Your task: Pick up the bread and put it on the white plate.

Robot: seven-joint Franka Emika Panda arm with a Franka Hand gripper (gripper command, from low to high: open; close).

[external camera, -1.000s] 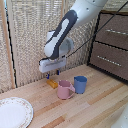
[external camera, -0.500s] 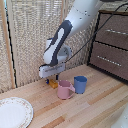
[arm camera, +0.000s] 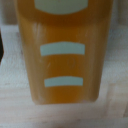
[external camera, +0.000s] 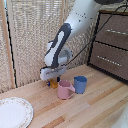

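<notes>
The clamp [external camera: 52, 78] sits low over the toast [external camera: 53, 83] on the worktable [external camera: 95, 107] — it's not gripping yet. Pink mug [external camera: 65, 90] just beside — white crockery [external camera: 14, 112] far off on the exterior view's left.

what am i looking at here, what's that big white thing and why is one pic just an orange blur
The big white thing is a robot arm. Its end effector, the grasping part, is lowered to the wooden worktable over a small orange toy toast. One picture comes from a camera off the arm that sees the whole scene. The other comes from a camera on the arm's wrist, so close that the toast, orange with pale bars, fills the frame. Also on the worktable are a pink mug, a blue cup and a white plate at the exterior view's left. The toast is not gripped yet.
</notes>
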